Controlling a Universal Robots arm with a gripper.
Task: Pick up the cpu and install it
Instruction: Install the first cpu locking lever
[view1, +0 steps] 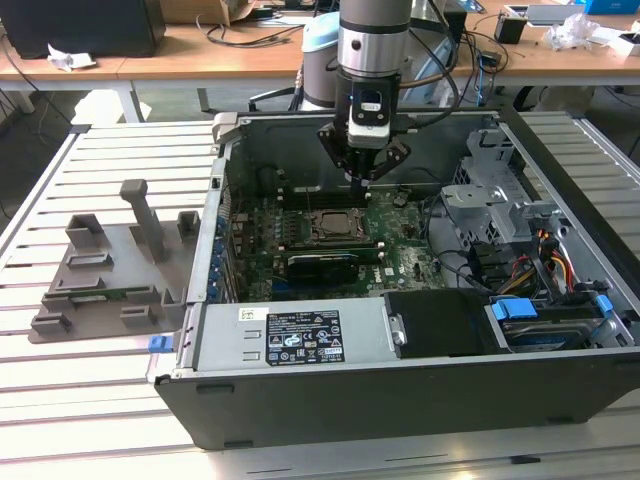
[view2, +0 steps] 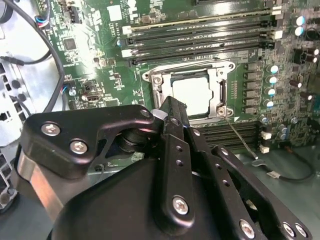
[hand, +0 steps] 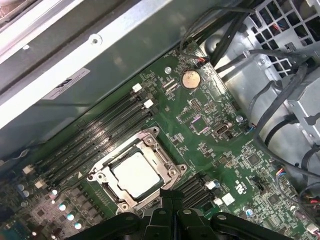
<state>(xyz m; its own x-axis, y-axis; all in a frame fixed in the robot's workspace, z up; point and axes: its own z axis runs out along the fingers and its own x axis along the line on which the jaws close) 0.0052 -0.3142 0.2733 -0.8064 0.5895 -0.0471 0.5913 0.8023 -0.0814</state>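
1. Slatted tabletop (view1: 100, 400) bearing an open computer case (view1: 400, 405).
2. Claw (view1: 362, 179): clenched, holding nothing, hovering over the motherboard (hand: 200, 150).
3. Cpu (hand: 136, 175): seated flat within the socket frame (hand: 150, 136), just below and slightly beyond the claw's tips.

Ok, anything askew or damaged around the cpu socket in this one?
Nothing clearly wrong. The cpu lies flat and square inside the socket frame, with no visible damage. The only thing of note is the thin metal lever angling away from the frame's corner, seemingly unlatched. The gripper hovers above.
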